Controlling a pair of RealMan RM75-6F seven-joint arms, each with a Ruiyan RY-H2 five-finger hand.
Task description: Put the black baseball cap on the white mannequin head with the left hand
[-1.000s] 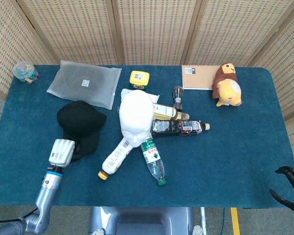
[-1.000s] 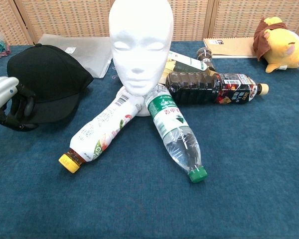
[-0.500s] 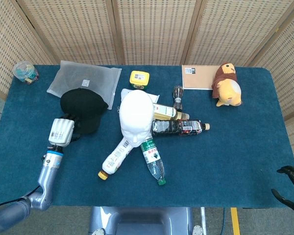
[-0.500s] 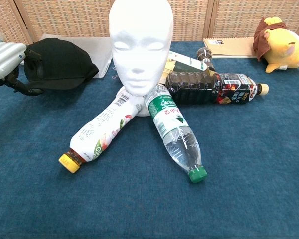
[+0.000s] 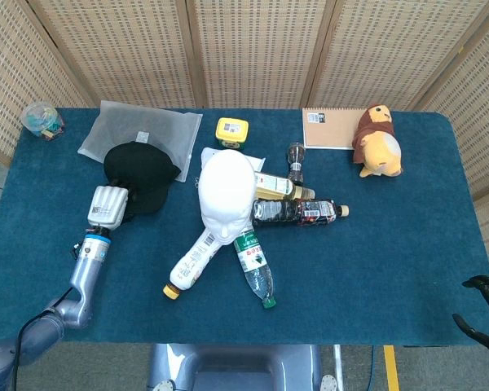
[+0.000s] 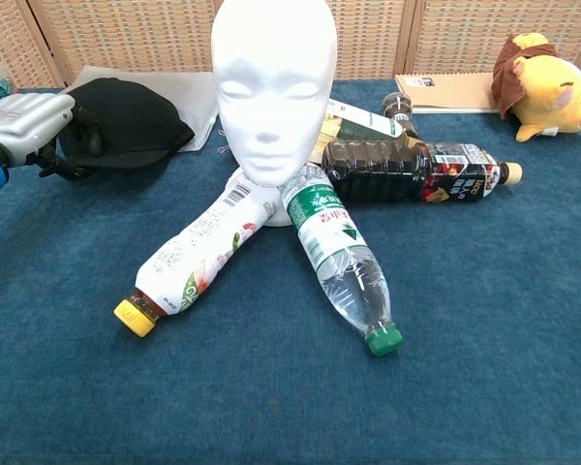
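Task is partly underway: cap grasped, not yet on the head.

Nearest, at the lower right corner of the head view, the right hand (image 5: 485,314) is sitting idle with fingers spread, holding nothing. At centre, three bottles are fanning out around the base of the head: a white one with a yellow lid (image 6: 189,264), a green-capped clear one (image 6: 341,255), a dark one (image 6: 414,170) lying across to the right.

At left of frame, the left hand (image 5: 107,207) is pinching the cap (image 5: 140,174) at its near edge; in the chest view the fingers (image 6: 81,131) are curled into the brim side and the cap looks lifted off the cloth, though whether it is fully clear I cannot tell. The cap is sitting left of the head (image 5: 226,194), apart from it, partly over the lower edge of the grey bag (image 5: 140,138).

Farther back, a yellow tub (image 5: 231,130), a notebook (image 5: 330,129) and a plush toy (image 5: 379,151) are lying along the upper part of the table (image 5: 391,261).

Still to do: carrying the cap right and up over the crown, lowering it on, releasing.

Versus the earlier frames: a second ago the cap was lying flat lower down at left with the hand just at its brim; now hand and cap are sitting higher in the frame, closer to the bag, and the cap is bunching up in the grip. The head and bottles are staying put. The right hand is barely shifting.
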